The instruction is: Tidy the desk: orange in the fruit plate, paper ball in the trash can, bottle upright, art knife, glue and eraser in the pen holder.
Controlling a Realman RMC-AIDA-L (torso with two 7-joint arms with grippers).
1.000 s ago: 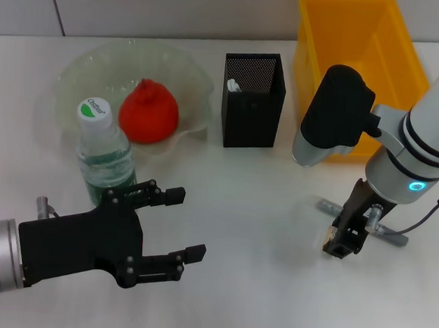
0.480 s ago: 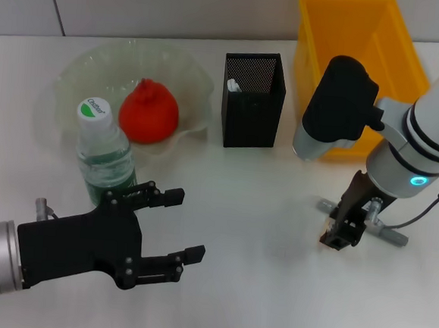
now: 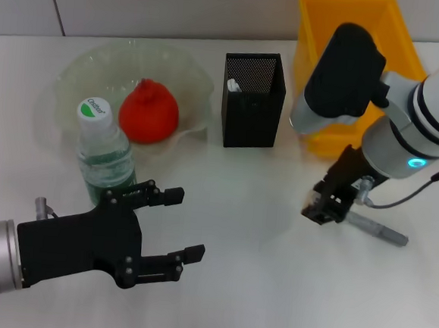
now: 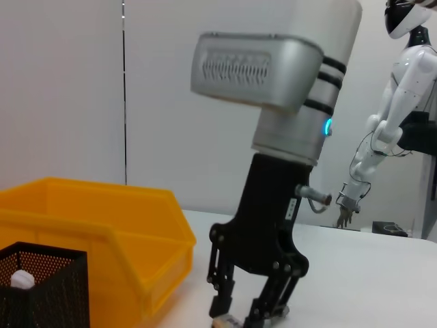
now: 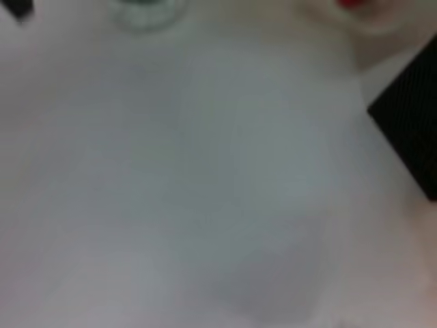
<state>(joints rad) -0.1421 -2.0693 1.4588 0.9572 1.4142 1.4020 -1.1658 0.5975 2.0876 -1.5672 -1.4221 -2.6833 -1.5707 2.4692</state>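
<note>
Right claw (image 3: pixel 324 210): above the table (image 3: pixel 255 288), with a grey knife (image 3: pixel 374 227) lying just to its right, a yellow bin (image 3: pixel 351 37) behind it and a black mesh cup (image 3: pixel 252 106) behind and to its left. Left claw (image 3: pixel 175 229): fingers spread apart, low over the table. Behind it stands an upright bottle (image 3: pixel 102 151), and beyond that an orange (image 3: pixel 148 113) sits in a pale-green plate (image 3: pixel 83 66).

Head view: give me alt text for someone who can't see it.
The right gripper hangs low over the white table, beside a grey art knife. The left gripper hovers open near the upright bottle. Behind sit the orange in the fruit plate, the pen holder and the trash can.
</note>
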